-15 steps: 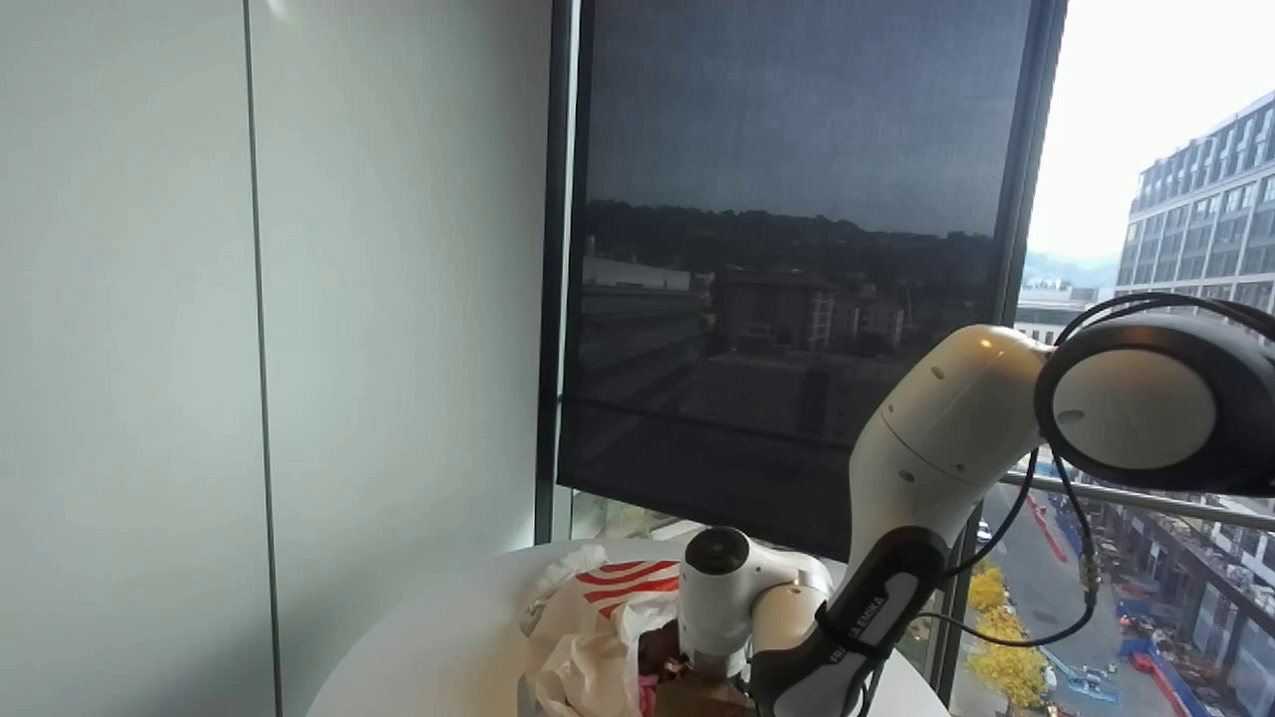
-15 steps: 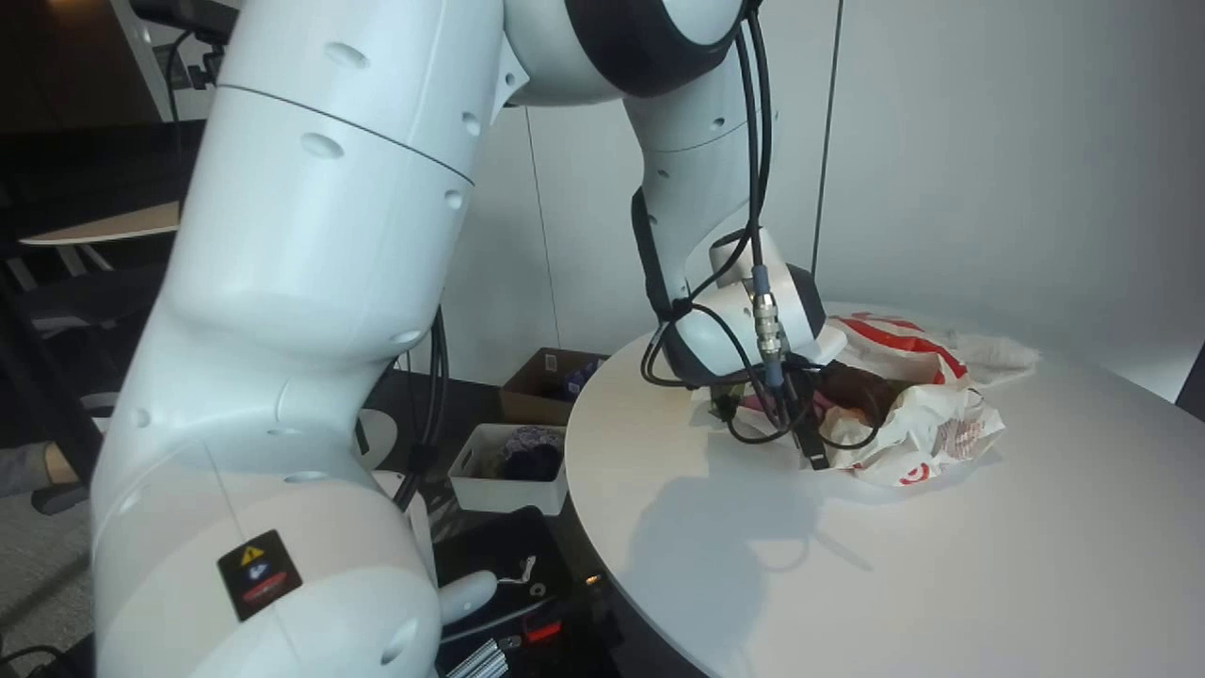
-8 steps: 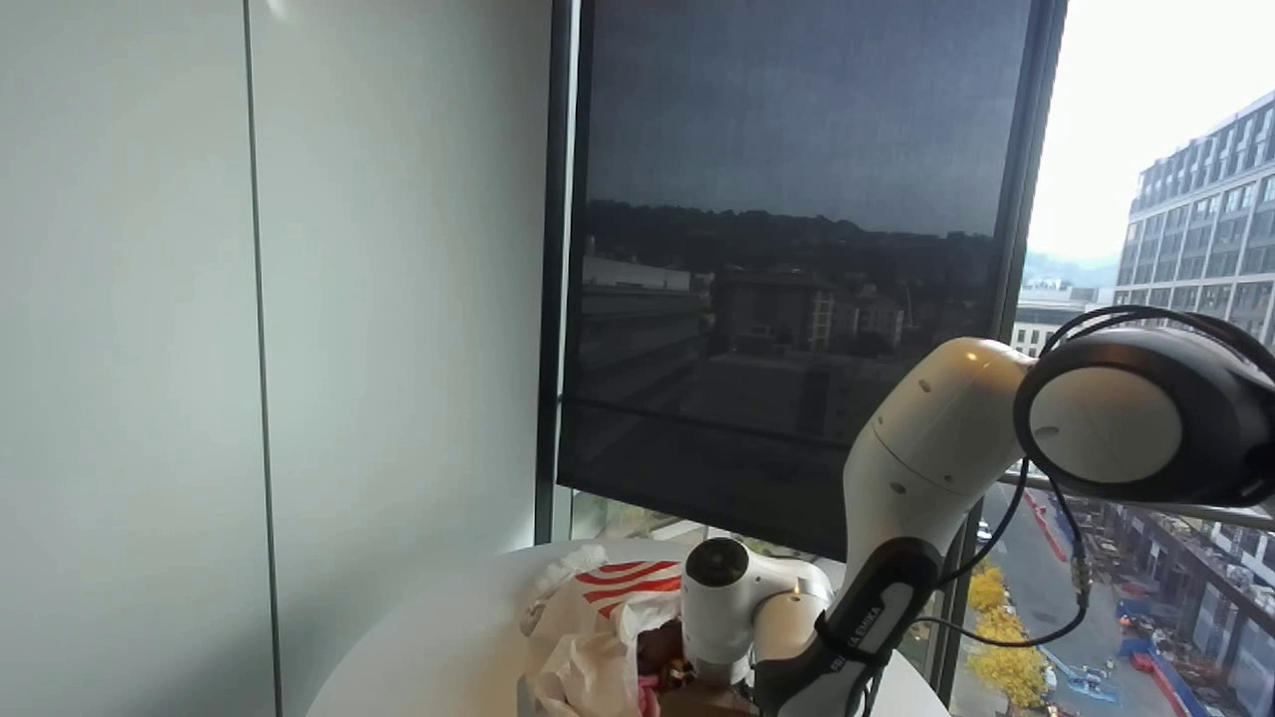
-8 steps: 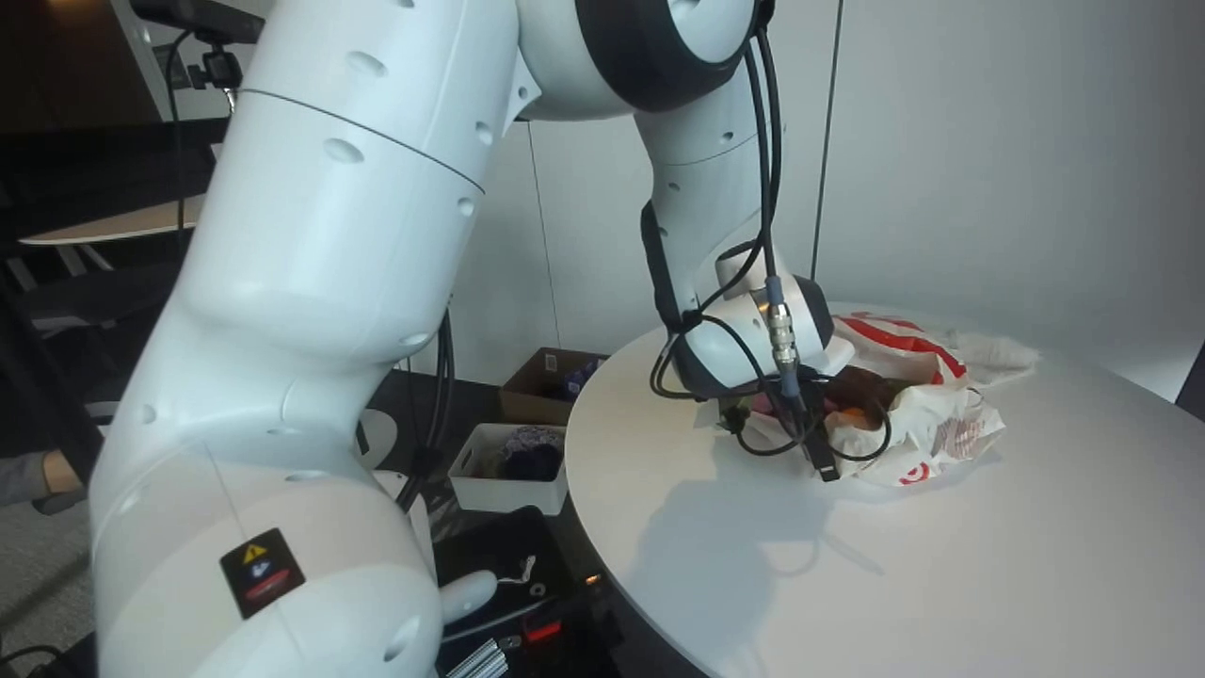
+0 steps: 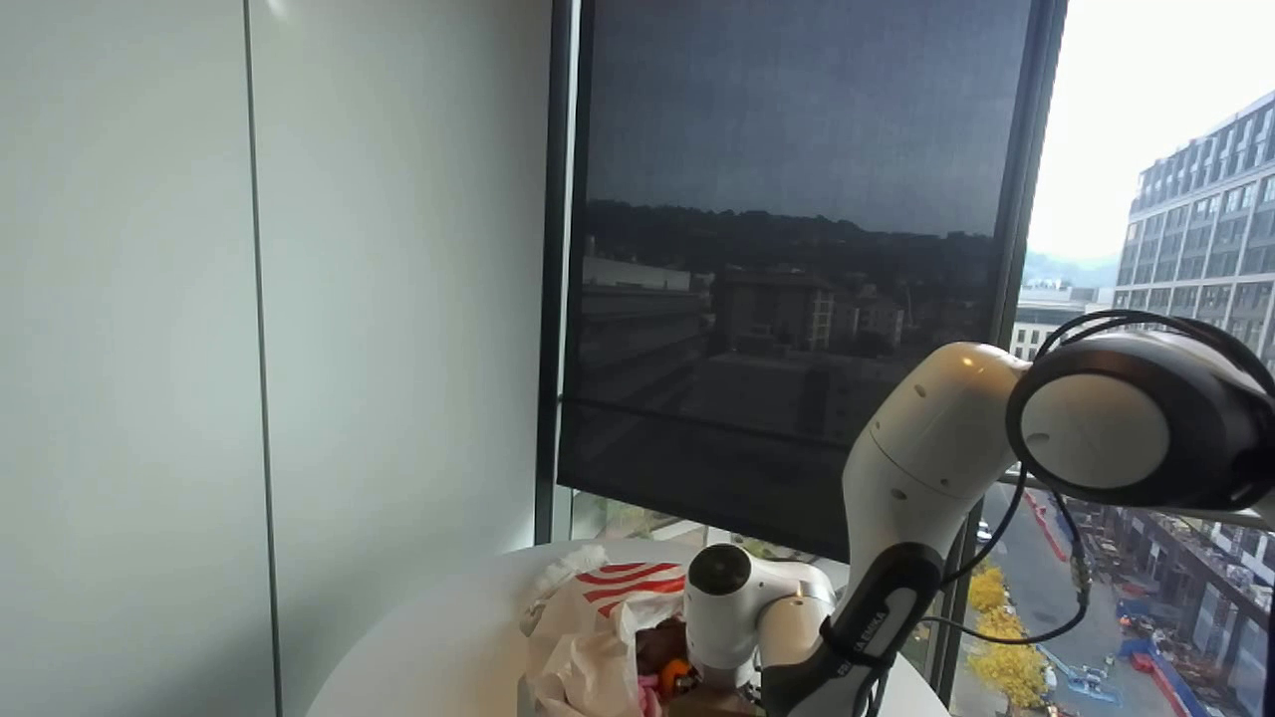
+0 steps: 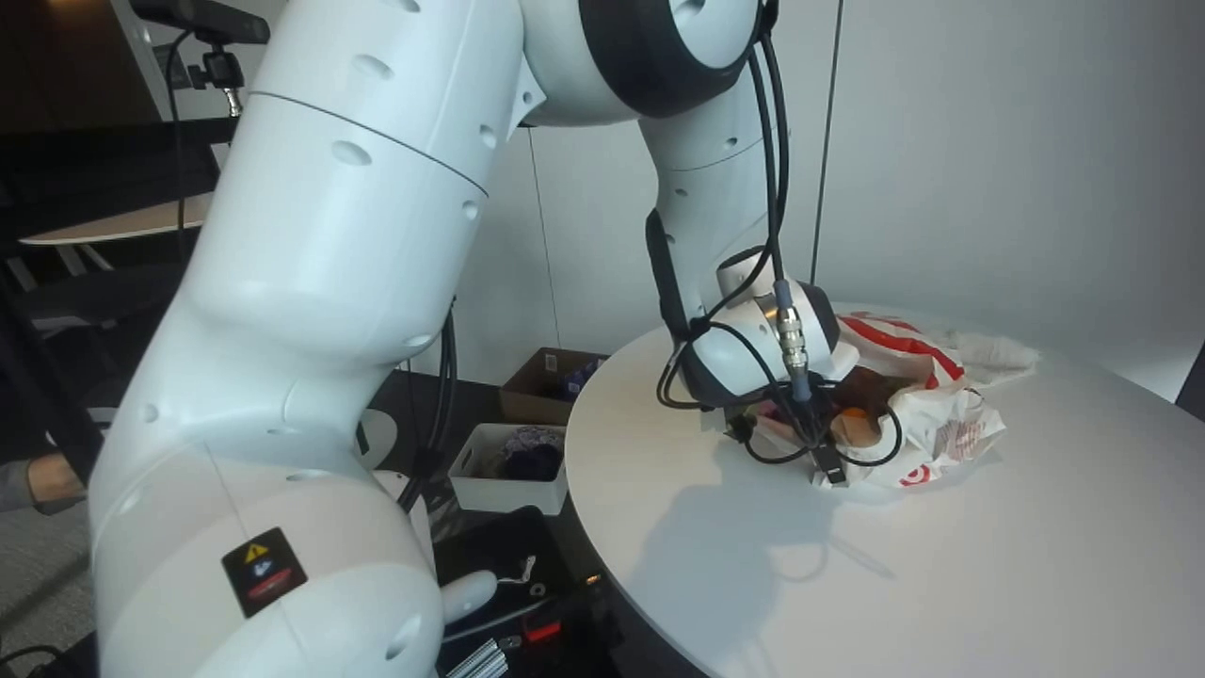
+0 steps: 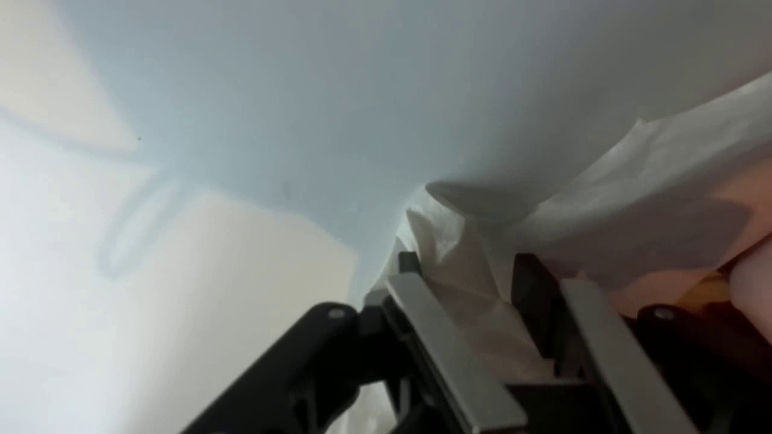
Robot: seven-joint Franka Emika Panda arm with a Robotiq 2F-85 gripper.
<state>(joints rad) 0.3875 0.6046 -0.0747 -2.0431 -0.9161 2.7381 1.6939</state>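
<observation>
A loose fold at the edge of a white plastic bag [image 6: 951, 424] sits between the fingers of my gripper [image 7: 473, 274], which I steer from afar at a round table [image 6: 941, 584]. The jaws stand partway apart with a gap showing; I see no firm pinch, and whether either finger touches the plastic I cannot tell. The bag rests on the table, mouth toward the arm [image 5: 916, 478], an orange thing [image 5: 674, 677] and a pink thing [image 5: 649, 692] showing inside. I judge the thin plastic the weak spot: caught only by the tips, it could slip, or tear under load. A tug at the mouth might spill the orange thing. The cable [image 6: 782, 294], looping beside the bag, could snag.
</observation>
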